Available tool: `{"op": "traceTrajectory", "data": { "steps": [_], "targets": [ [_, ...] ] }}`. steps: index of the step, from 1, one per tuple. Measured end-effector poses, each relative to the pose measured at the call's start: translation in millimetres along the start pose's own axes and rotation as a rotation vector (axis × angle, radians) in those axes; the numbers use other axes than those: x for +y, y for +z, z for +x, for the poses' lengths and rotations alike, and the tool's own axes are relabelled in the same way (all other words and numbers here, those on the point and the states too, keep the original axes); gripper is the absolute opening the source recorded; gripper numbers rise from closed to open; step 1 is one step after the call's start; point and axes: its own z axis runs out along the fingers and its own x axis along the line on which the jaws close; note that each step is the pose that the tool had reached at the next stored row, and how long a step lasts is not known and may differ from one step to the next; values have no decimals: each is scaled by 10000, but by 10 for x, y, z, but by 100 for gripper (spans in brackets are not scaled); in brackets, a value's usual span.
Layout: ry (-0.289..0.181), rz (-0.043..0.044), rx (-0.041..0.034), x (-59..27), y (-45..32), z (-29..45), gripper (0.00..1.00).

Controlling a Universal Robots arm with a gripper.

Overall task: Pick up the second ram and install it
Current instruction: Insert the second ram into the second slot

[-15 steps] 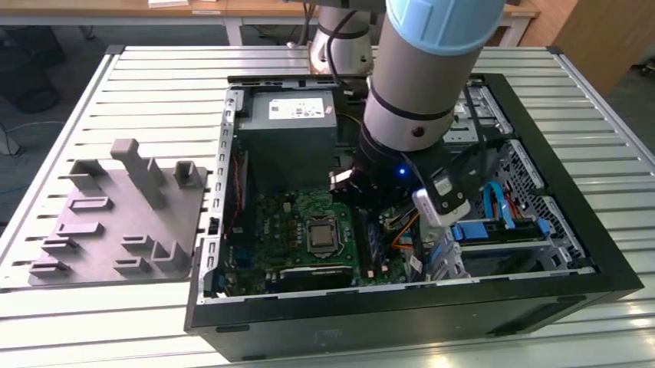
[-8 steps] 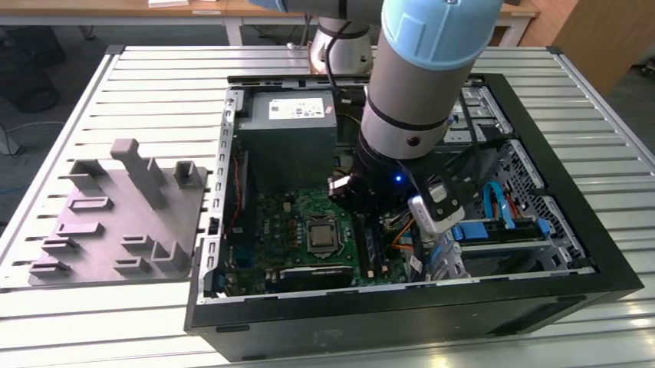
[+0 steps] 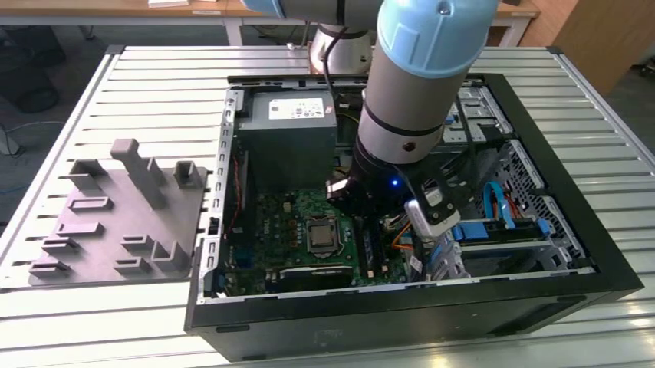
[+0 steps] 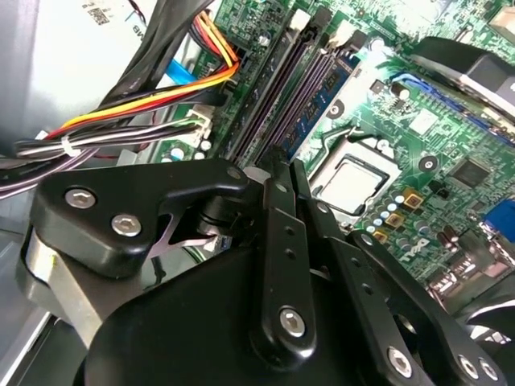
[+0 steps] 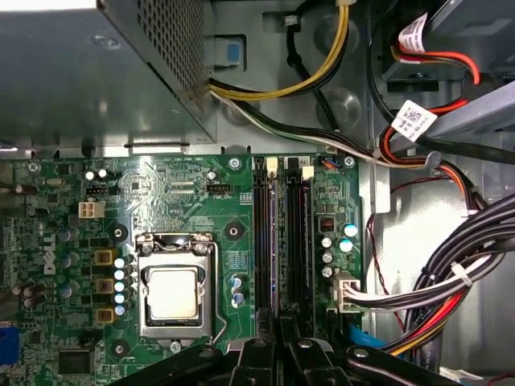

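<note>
My gripper (image 4: 283, 163) is down inside the open computer case (image 3: 573, 268), over the black memory slots (image 5: 299, 233) to one side of the processor socket (image 5: 173, 293). Its two black fingers are shut together, and their tips (image 5: 286, 320) cover the near end of the slots. The second ram (image 5: 279, 233), a thin dark stick, stands in a slot and runs straight away from the tips. Whether the tips press on it I cannot tell. In the second wrist view a like stick (image 4: 318, 84) lies in the neighbouring slot. In the exterior view the arm (image 3: 409, 100) hides the fingers.
The grey moulded tray (image 3: 113, 222) with upright posts lies on the slatted table at the exterior view's left. The power supply (image 3: 287, 138) is close behind the motherboard. Cable bundles (image 5: 451, 281) and drive bays (image 3: 501, 222) crowd the slots' other side.
</note>
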Motion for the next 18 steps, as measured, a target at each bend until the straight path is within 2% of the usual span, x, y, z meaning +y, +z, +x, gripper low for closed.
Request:
{"op": "traceTrajectory", "data": {
  "steps": [18],
  "targets": [
    [13,58,-2,29,82,2,14]
  ]
}}
